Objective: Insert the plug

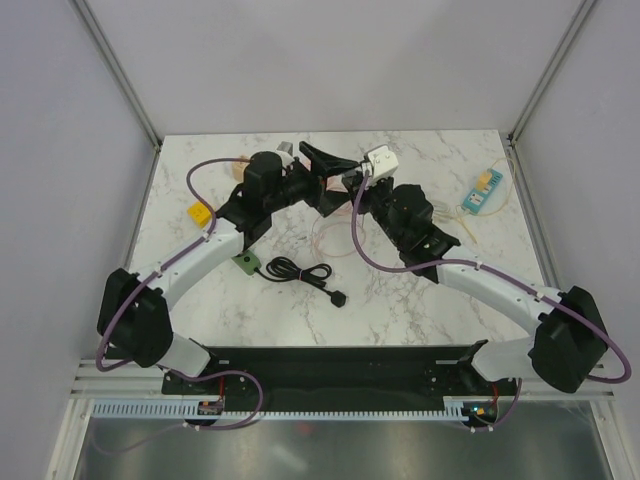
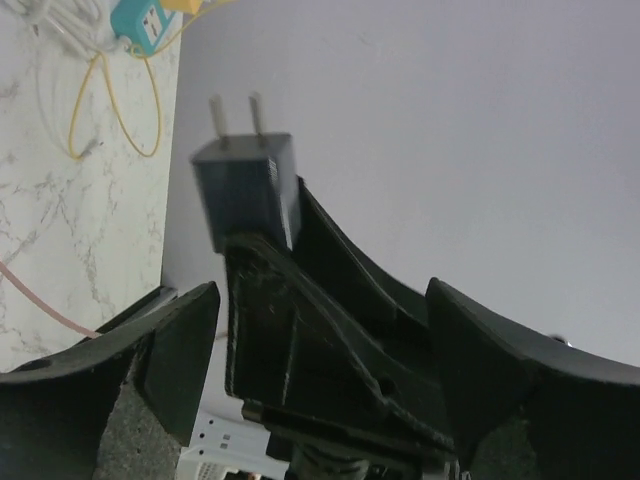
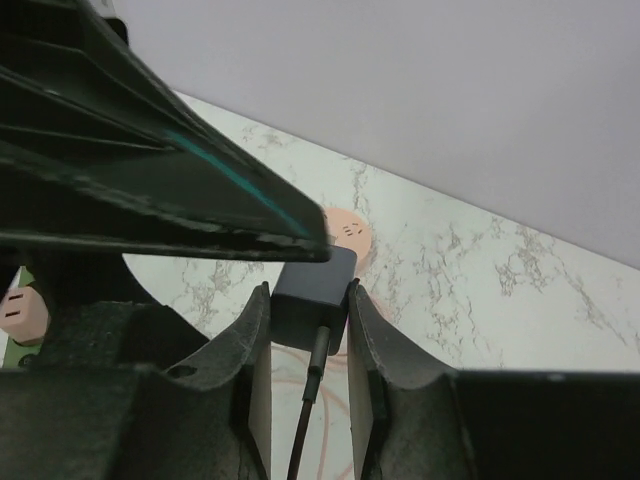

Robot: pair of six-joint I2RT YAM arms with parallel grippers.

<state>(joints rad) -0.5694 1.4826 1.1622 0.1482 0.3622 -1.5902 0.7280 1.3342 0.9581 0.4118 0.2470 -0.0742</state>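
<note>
The small black box-shaped plug with two bare metal prongs (image 2: 245,190) is up off the white marble-patterned worktop (image 1: 420,290), at the far middle of the scene where the two arms meet. The right gripper (image 3: 308,310) has it: its fingers (image 3: 250,350) are clenched on the two flat sides of the plug body, and a thin dark cable (image 3: 312,400) runs from the plug's back end down between them. The left gripper (image 2: 322,290) is close in front of that grip, but its fingers (image 2: 175,350) stand wide apart on either side and grasp nothing.

As for progress, the plug is lifted and held firmly in one grip, with the prongs free and pointing away from the right fingers, so the pick-up looks done. The insertion itself is not: the prongs sit in no socket. What is left, I judge, is to carry the plug to an outlet, line up the prongs and push home. A teal power strip (image 1: 480,190) lies at the far right.
</note>
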